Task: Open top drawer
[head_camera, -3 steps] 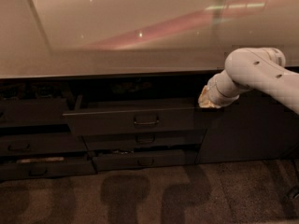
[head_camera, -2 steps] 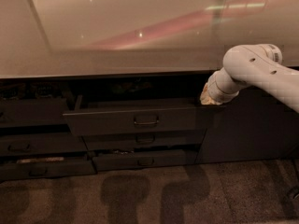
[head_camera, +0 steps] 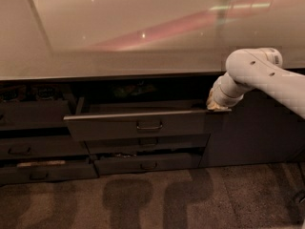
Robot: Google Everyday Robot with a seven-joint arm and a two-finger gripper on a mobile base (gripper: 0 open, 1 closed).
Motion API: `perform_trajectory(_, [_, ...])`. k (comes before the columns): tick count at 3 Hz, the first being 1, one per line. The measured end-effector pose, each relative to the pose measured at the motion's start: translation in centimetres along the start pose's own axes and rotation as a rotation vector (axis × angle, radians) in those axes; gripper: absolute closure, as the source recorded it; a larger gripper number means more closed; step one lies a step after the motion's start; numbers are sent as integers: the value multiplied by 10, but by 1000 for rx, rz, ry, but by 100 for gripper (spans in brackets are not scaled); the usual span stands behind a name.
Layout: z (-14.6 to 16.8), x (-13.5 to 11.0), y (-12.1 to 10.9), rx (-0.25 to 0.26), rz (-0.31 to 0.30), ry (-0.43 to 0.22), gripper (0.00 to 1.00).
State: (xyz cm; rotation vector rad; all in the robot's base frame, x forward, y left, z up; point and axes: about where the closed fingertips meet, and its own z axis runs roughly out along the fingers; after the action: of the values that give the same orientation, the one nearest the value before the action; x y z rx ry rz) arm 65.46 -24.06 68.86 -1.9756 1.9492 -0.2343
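Observation:
The top drawer (head_camera: 119, 127) is a wide dark grey front with a small loop handle (head_camera: 149, 126) at its centre. It stands pulled out from under the counter, with its shallow tray and pale rim showing behind the front. My white arm comes in from the right. The gripper (head_camera: 217, 106) sits at the drawer's upper right corner, right against the front's top edge. The arm's wrist hides most of it.
A pale glossy countertop (head_camera: 124, 32) overhangs the drawers. Narrower dark drawer fronts (head_camera: 148, 164) lie below, and more drawers (head_camera: 28, 149) stand at the left. A tall dark cabinet door (head_camera: 252, 132) is at the right. Grey carpet (head_camera: 152, 199) covers the floor in front.
The arm and gripper have shifted slightly right and down along the drawer's right end. The drawer front looks much the same, still pulled out.

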Motion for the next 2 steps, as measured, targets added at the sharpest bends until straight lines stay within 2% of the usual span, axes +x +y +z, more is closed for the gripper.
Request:
perform_trajectory(1, [0, 0, 0, 0, 0, 0, 100])
perform_trajectory(2, [1, -3, 11, -10, -6, -4, 100])
